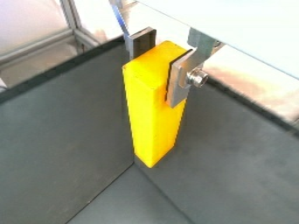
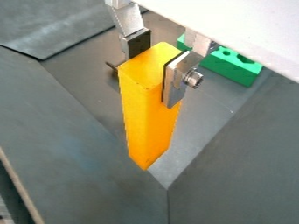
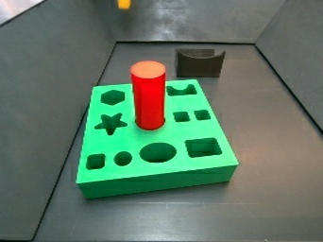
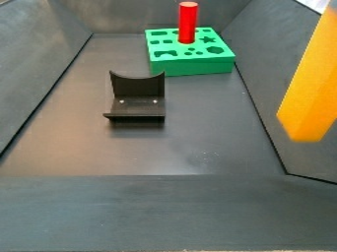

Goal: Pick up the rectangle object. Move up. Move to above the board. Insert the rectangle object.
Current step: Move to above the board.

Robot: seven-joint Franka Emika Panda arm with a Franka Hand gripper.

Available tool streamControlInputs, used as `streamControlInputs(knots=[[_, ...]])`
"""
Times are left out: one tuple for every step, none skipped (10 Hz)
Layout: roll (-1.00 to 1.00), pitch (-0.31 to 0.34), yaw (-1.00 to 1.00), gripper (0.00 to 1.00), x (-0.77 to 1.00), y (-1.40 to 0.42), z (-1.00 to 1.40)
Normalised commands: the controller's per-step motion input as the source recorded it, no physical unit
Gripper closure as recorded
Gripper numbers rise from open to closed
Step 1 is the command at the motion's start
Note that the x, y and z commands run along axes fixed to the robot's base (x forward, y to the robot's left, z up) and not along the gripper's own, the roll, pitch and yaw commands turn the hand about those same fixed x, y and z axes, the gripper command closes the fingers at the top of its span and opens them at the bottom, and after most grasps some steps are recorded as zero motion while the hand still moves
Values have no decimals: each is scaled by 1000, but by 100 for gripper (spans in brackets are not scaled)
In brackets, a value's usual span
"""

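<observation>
**Orange-yellow bar clamped in the pincer, held clear of the floor and apart from the board**

Wrist views. In both wrist views the pincer (image 1: pixel 158 63) is clamped on the upper part of the rectangle object (image 1: pixel 153 109), a smooth orange-yellow bar hanging upright. One silver finger (image 1: pixel 184 74), with a bolt head on its outer face, presses one side of the bar; the opposite finger, with its dark pad (image 2: pixel 135 39), presses the far side. The bar's lower end hangs free above the dark grey floor (image 1: pixel 70 140). In a wrist view a corner of the green board (image 2: pixel 230 65) shows beyond the fingers, well apart from the bar.

Side views. In a side view the board (image 3: pixel 158 142) lies on the floor, with the red cylinder (image 3: pixel 149 95) standing upright in one of its holes; star, hexagon, round and square holes are open around it. The dark grey notched block (image 3: pixel 199 62) sits behind the board, near but apart. Only the bar's tip (image 3: pixel 124 4) shows at the upper edge. In a side view the bar (image 4: pixel 313 84) fills the right edge, its lower end above the floor; the notched block (image 4: pixel 134 98) lies in the middle and the board (image 4: pixel 191 51) with the cylinder (image 4: pixel 188 22) lies farther back. The pincer itself is out of frame in both side views.
</observation>
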Motion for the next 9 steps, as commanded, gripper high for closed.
streamControlInputs(knots=[[-4,133,-2,100,143,103,557],[-10,106,-2,100,69,49,315],[25,177,-203,100,236,-1000,61],[42,145,-185,100,234,-1000,49],[55,103,-96,100,232,-1000,55],[13,26,-35,100,228,-1000,58],[6,7,-13,100,227,-1000,56],[-5,12,-3,100,226,-1000,58],[-20,12,-1,100,226,-1000,59]])
